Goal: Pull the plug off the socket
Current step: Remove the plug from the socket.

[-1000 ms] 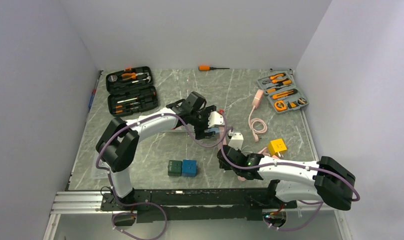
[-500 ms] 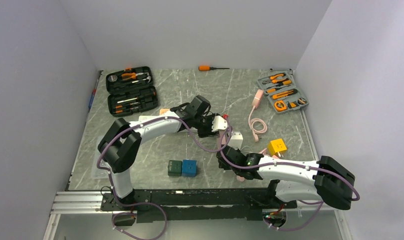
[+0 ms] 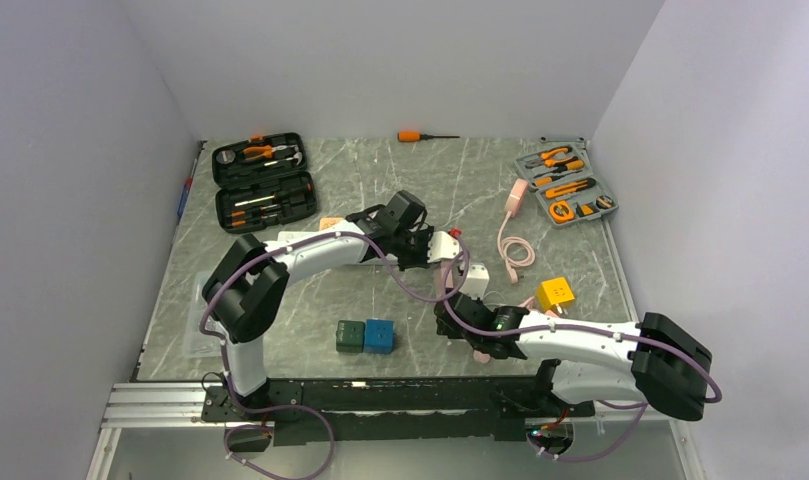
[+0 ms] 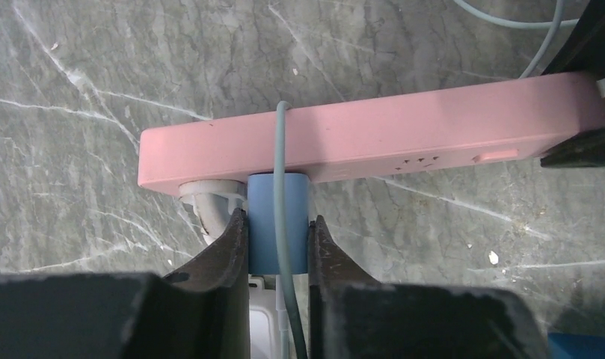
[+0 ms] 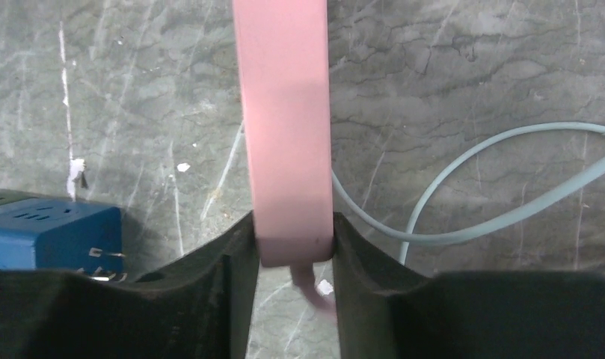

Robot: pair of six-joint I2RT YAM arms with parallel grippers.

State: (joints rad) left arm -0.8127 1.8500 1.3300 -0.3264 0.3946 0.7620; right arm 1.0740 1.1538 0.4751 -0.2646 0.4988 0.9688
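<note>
The socket is a pink power strip (image 4: 404, 138) lying across the left wrist view. A blue plug (image 4: 277, 224) sits in its near side, and a grey cable (image 4: 282, 149) runs over the plug. My left gripper (image 4: 277, 217) is shut on the blue plug, one finger on each flank. A white plug (image 4: 206, 202) sits in the strip just left of it. In the right wrist view the strip's end (image 5: 284, 112) stands between the fingers of my right gripper (image 5: 293, 224), which press on both its sides. From above, the left gripper (image 3: 432, 247) and right gripper (image 3: 456, 312) are close together mid-table.
A blue cube (image 3: 379, 335) and a green cube (image 3: 351, 335) lie front centre, a yellow cube (image 3: 555, 293) to the right. Open tool cases stand at back left (image 3: 264, 181) and back right (image 3: 565, 184). An orange screwdriver (image 3: 420, 135) lies at the back wall. A pink cable (image 3: 515, 245) coils nearby.
My left gripper has shifted a little right towards the strip and its fingers have shut on the blue plug. The right arm has stayed in place on the strip.
</note>
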